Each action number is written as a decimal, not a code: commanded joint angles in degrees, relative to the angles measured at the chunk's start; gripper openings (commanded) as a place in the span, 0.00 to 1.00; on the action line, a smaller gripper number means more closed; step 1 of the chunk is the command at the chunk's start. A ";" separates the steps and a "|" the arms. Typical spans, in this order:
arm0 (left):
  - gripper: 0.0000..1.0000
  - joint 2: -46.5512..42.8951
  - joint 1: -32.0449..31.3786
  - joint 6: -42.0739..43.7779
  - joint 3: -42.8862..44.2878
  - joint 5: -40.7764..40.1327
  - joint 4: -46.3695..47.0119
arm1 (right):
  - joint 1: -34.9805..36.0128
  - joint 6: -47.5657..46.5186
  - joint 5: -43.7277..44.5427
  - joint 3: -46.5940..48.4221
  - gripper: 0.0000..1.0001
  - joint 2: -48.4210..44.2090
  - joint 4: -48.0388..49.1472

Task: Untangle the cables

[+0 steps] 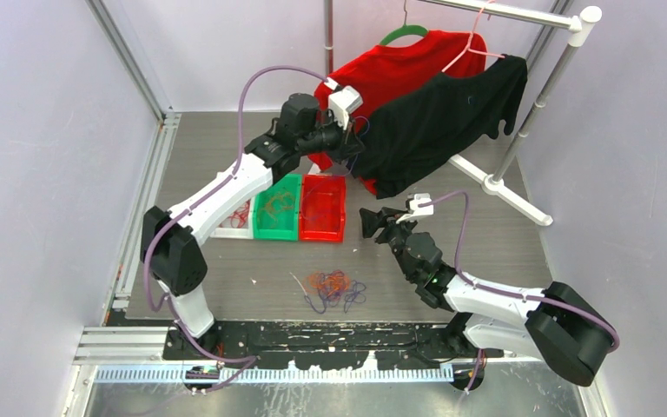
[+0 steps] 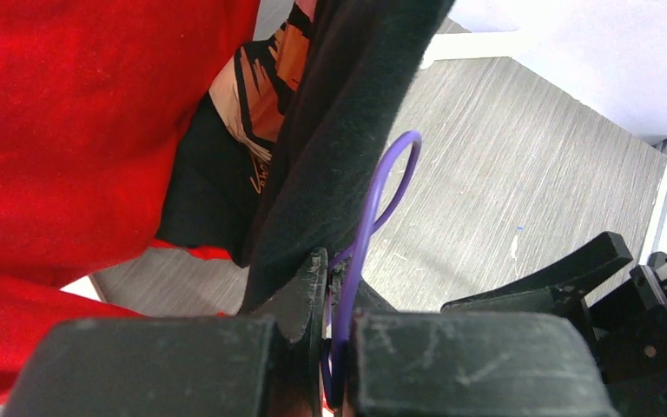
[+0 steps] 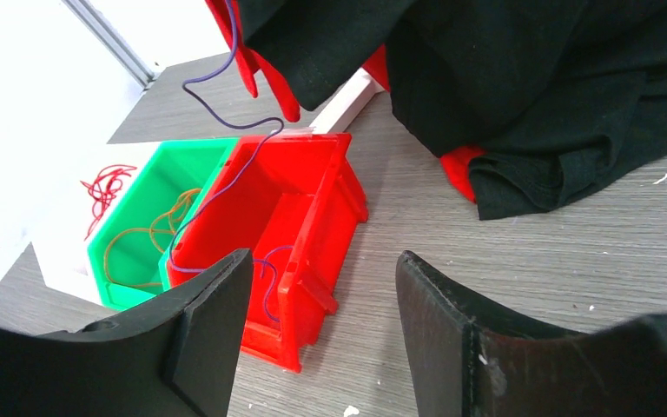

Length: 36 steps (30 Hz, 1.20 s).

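Left gripper (image 2: pixel 334 278), jaws pinched on one purple cable (image 2: pixel 373 208), holds it high so its tail drapes over the red bin (image 3: pixel 304 200); right gripper (image 3: pixel 321 278) hovers part open nearby; tangled cables (image 1: pixel 332 285) lie near the arm bases.

TEXT: none legible in any view | PRINT: tan-and-black graphic (image 2: pixel 256 82) on a dark garment (image 2: pixel 195 195) hanging toward the bench's far edge, seen from the left wrist; thin script-like strokes at its lower part, too blurred to read | NUMBERS, BRANDS, SIGNS: none can be made out
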 commanded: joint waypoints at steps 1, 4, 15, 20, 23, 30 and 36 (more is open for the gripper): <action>0.00 0.66 0.53 -2.52 3.05 2.08 4.75 | -0.68 -1.65 1.99 0.27 0.66 -1.10 1.15; 0.00 0.08 1.40 -1.94 -0.66 1.41 6.19 | -1.37 -1.65 1.36 0.46 0.66 -0.88 1.31; 0.00 -2.56 4.71 4.10 -15.20 -1.33 8.88 | -2.63 -0.73 0.65 -0.46 0.66 -0.81 1.98; 0.00 -2.90 4.63 10.55 -18.50 -3.46 6.80 | -2.75 -0.44 0.40 -0.54 0.65 -0.90 1.96; 0.00 -2.76 4.62 15.05 -19.75 -4.86 5.64 | -2.82 -0.33 0.19 -0.45 0.65 -0.83 1.87; 0.00 -2.92 4.45 23.95 -21.95 -6.87 1.96 | -2.74 0.19 0.12 -0.41 0.65 -1.31 1.76; 0.00 -3.22 3.34 25.30 -23.81 -8.60 1.30 | -2.78 1.35 -0.45 0.03 0.64 -1.59 1.57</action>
